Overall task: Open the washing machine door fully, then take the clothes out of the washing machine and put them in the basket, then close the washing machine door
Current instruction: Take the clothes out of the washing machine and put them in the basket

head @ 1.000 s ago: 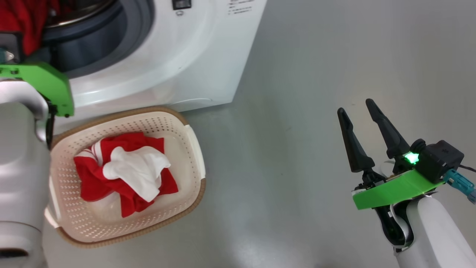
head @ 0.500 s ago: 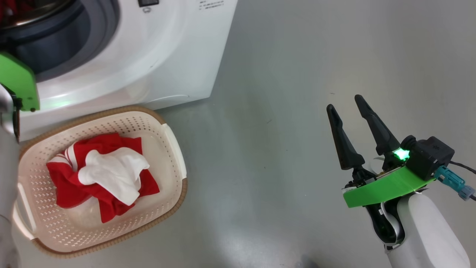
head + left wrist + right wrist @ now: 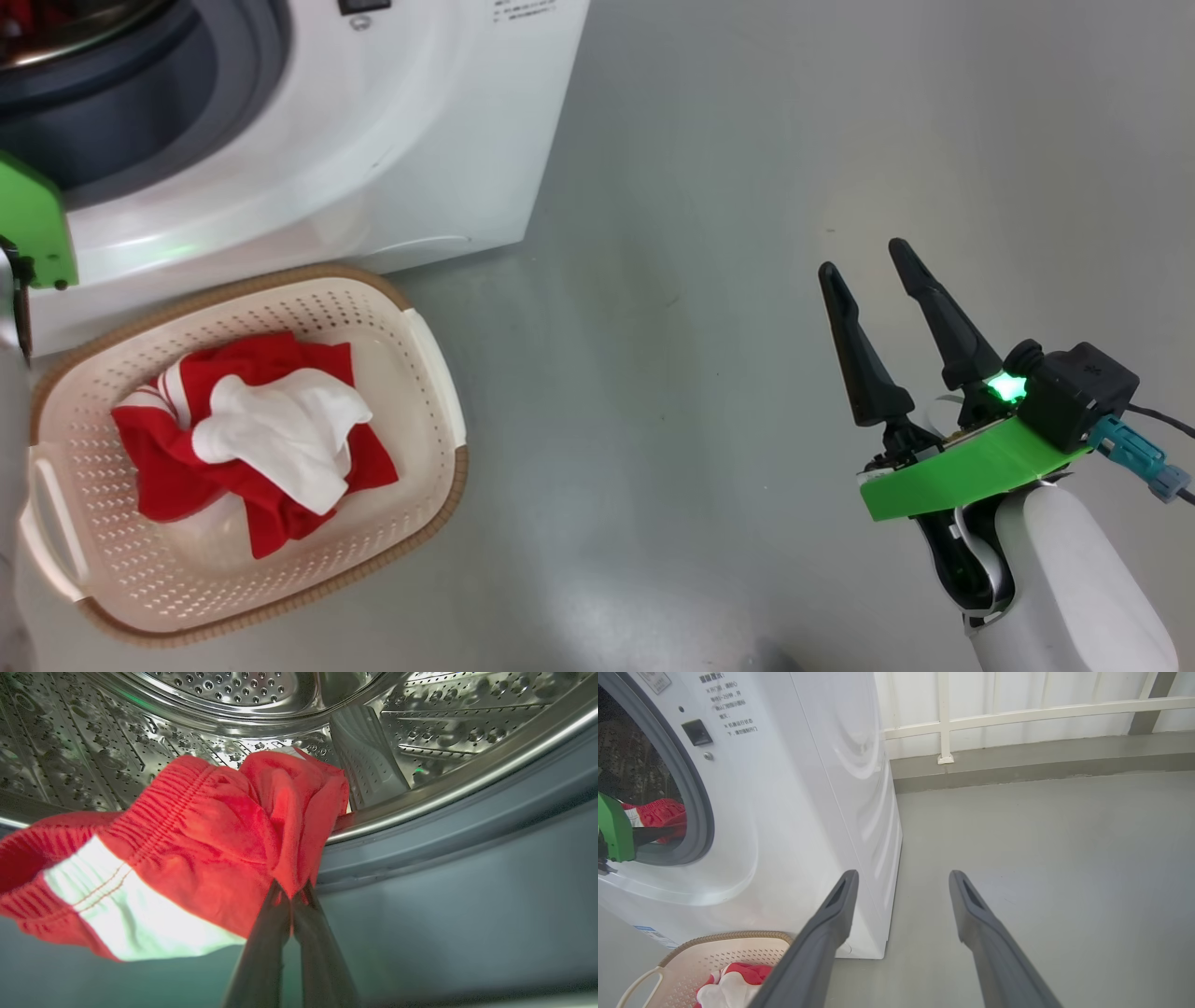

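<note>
our left gripper [image 3: 292,895] is pinched tight on a fold of a red garment [image 3: 201,849] with a white panel. the garment hangs over the lip of the steel drum [image 3: 420,723], above the grey gasket [image 3: 467,821] of the washing machine [image 3: 373,140]. our right gripper [image 3: 866,269] stands with its fingers apart and nothing between them, over the grey floor [image 3: 700,187], well apart from the machine. we see the basket [image 3: 439,364] on the floor just in front of the washing machine, with red and white clothes [image 3: 271,439] heaped in it.
</note>
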{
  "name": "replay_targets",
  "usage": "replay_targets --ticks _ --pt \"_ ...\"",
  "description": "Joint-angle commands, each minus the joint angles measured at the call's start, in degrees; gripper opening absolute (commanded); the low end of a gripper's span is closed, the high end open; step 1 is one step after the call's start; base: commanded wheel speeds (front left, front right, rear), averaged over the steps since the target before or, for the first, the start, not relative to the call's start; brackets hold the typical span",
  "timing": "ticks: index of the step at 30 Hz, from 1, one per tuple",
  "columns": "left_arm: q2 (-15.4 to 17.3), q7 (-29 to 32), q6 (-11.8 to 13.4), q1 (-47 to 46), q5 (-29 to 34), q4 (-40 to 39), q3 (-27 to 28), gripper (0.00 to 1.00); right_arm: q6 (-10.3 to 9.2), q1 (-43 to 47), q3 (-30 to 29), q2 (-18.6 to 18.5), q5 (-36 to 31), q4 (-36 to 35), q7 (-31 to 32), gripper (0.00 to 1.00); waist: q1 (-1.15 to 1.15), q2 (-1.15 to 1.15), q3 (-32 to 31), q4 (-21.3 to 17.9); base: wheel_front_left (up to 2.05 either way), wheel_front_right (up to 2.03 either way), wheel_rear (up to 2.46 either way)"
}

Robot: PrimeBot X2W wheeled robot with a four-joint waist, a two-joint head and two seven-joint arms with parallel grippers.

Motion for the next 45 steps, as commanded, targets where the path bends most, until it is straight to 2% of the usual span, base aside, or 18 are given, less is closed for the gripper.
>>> replay_targets --ticks 1,8,14,21,22,31,45 --pt "2.36 -0.91 -0.02 -1.26 -0.60 -0.92 0.67 0.00 0.09 0.20 0.86 -0.04 0.50 -1.04 -0.27 1.00 0.00 0.00 -0.28 0.34 0.00 0.00 0.00" --pt "0.60 -7.15 -2.36 0.89 -3.77 -1.36 2.10 0.00 0.09 0.86 0.62 -0.73 0.34 -0.58 -0.27 1.00 0.00 0.00 -2.74 2.26 0.00 0.00 0.00" --pt "-1.17 -8.92 -4.52 4.39 -7.40 -5.45 4.39 0.00 0.09 1.92 0.14 -1.74 0.19 -0.56 -0.27 1.00 0.00 0.00 -4.84 4.31 0.00 0.00 0.00" --pt "-2.79 -9.00 -5.97 11.98 -10.29 -20.38 7.33 0.00 0.09 3.15 -0.54 -2.61 0.09 -0.57 -0.27 1.00 0.00 0.00 -7.17 6.42 0.00 0.00 0.00" --pt "-3.52 -9.00 -6.37 14.20 -11.14 -24.53 8.44 0.00 0.09 3.58 -0.78 -2.79 0.05 -0.67 -0.27 1.00 0.00 0.00 -7.71 7.01 0.00 0.00 0.00" --pt "-7.33 -9.01 -7.97 23.67 -12.44 -43.58 12.84 0.00 0.09 4.87 -1.05 -3.34 0.06 -0.73 -0.27 1.00 0.00 0.00 -9.41 8.80 0.00 0.00 0.00" --pt "-12.99 -9.01 -8.33 35.41 -11.98 -70.83 16.67 0.00 0.09 6.58 -1.02 -3.76 0.10 -0.68 -0.27 1.00 0.00 0.00 -10.97 10.10 0.00 0.00 0.00"
